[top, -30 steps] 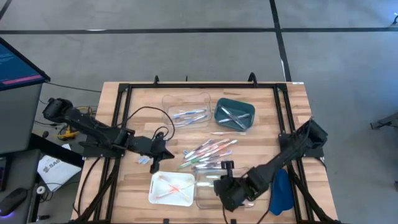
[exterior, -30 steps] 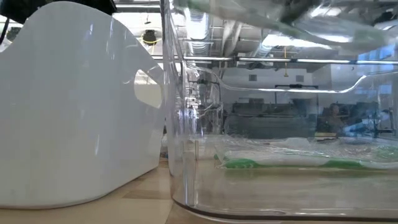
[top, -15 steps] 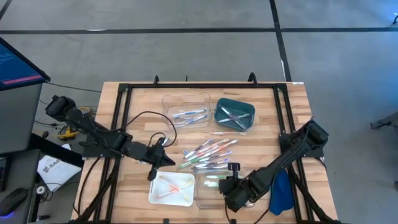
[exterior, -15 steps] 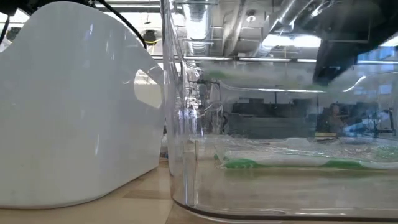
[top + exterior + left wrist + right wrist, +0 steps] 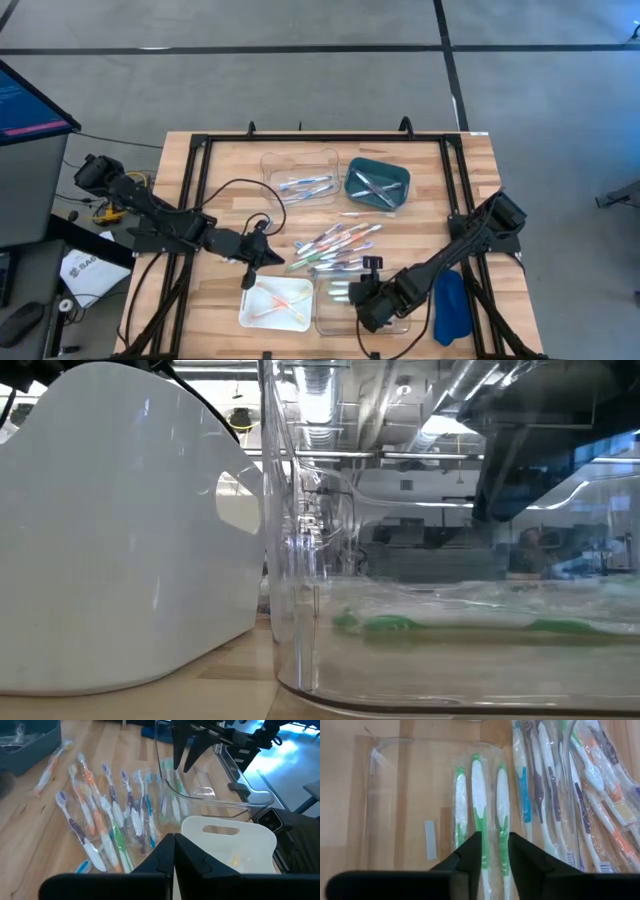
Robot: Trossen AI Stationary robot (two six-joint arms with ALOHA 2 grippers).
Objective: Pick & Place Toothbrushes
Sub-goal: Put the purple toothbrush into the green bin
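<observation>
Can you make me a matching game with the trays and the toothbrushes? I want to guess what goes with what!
Things:
1. white tray
2. teal tray
3. clear tray beside the white tray
4. loose pile of toothbrushes

Match each with:
A. green toothbrushes inside
B. lying on the bare wood in the middle of the table
C. orange-pink toothbrushes inside
D. grey-white toothbrushes inside

Right pairs: 1-C, 2-D, 3-A, 4-B
</observation>
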